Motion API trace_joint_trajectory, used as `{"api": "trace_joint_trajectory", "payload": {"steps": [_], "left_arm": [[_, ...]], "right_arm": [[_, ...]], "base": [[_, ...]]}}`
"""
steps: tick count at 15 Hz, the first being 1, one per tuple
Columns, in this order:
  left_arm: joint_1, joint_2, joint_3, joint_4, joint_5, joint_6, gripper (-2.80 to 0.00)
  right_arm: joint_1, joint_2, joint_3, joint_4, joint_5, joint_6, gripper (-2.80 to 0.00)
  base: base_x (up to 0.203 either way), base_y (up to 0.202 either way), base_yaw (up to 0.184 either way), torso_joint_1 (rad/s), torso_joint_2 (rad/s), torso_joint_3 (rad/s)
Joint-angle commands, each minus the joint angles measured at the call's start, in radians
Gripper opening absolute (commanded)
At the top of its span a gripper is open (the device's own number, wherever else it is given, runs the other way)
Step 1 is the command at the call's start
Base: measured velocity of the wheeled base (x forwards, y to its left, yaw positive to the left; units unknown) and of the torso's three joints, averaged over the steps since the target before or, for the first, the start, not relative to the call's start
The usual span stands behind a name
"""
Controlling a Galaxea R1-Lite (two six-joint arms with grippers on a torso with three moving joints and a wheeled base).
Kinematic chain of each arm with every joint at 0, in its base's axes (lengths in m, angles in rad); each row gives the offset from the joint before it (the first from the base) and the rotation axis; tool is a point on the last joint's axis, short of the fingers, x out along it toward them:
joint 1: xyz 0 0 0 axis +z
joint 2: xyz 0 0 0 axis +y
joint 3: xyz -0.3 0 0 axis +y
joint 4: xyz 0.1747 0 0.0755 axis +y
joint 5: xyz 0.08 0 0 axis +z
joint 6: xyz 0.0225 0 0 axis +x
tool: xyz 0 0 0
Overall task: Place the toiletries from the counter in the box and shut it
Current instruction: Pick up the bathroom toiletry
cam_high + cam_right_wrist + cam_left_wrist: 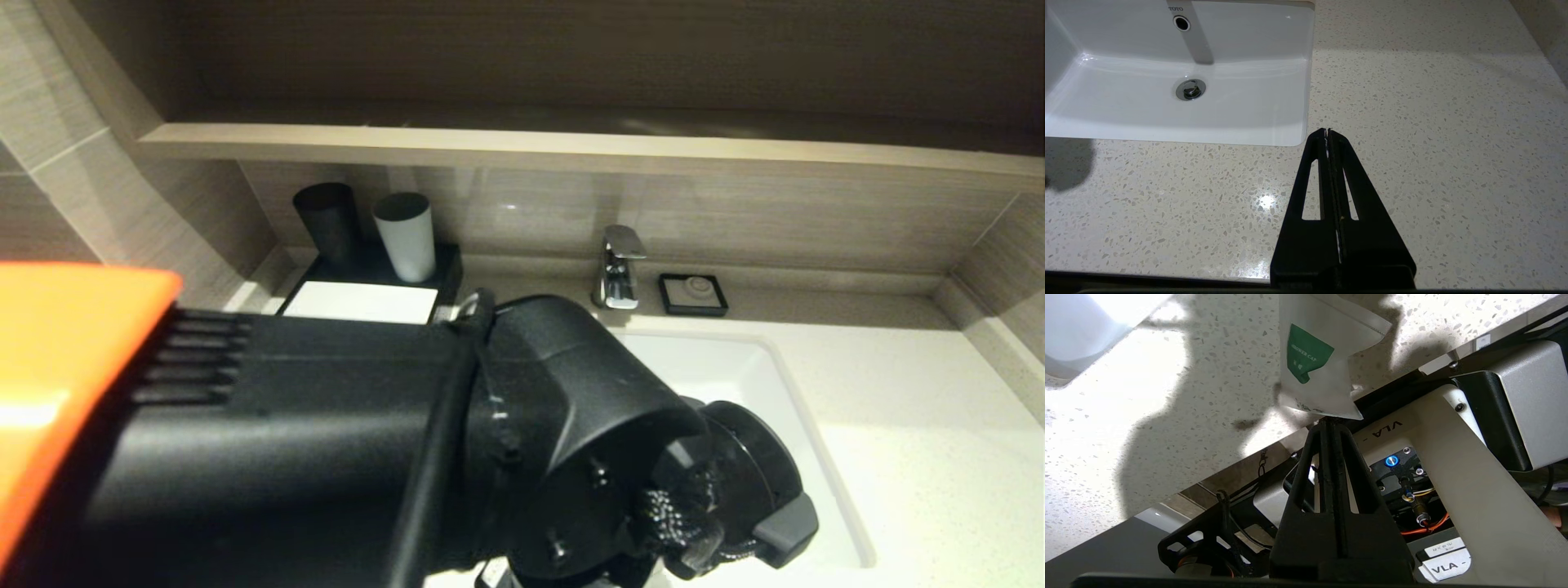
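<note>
Speckled off-white counter point(1433, 122) runs around a white sink basin point(1180, 73) beneath a wood-grain ledge point(571, 151), with the black box point(367, 302) and its white top panel sitting at upper left of the head view, a dark cup point(326, 220) and a pale grey cup point(406, 235) standing on its rear part. A chrome tap point(619, 269) and a small black soap dish point(693, 294) line the back wall near the centre of that frame. The left arm fills the lower left and centre of the head view; its left hand point(1331, 420), seen from the wrist camera, is pinched tight on the corner of a white shower cap packet point(1323, 363) with a green label, the packet hanging clear above the counter near its front edge. The right hand point(1327, 131) is parked at the lower centre of its own view, fingers pressed together on nothing, over bare counter beside the basin. By this showing, one packet is lifted and not yet at the box; whether the drawer is open cannot be told, as the arm hides the box front. Other toiletries are not visible, so how many remain is unclear, and closing the box is yet to come
</note>
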Motion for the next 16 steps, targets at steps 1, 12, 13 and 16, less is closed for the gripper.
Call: {"api": "trace_joint_trajectory", "payload": {"steps": [1, 12, 13, 16], "left_arm": [[-0.02, 0.016, -0.001, 0.006, 0.001, -0.008, -2.8], [-0.023, 0.071, -0.072, 0.009, 0.01, -0.033, 0.0], [-0.023, 0.074, -0.078, 0.009, 0.01, -0.033, 0.0], [-0.021, 0.089, -0.078, 0.01, 0.015, -0.032, 0.0]], "right_arm": [[0.001, 0.0, 0.0, 0.0, 0.0, 0.001, -2.8], [0.0, -0.001, 0.0, -0.001, 0.0, 0.001, -2.8], [0.0, -0.001, 0.0, -0.001, 0.0, 0.001, -2.8], [0.0, -0.001, 0.0, -0.001, 0.0, 0.0, -2.8]], "base": [[0.0, 0.0, 0.0, 0.0, 0.0, 0.0], [0.0, 0.0, 0.0, 0.0, 0.0, 0.0], [0.0, 0.0, 0.0, 0.0, 0.0, 0.0], [0.0, 0.0, 0.0, 0.0, 0.0, 0.0]]}}
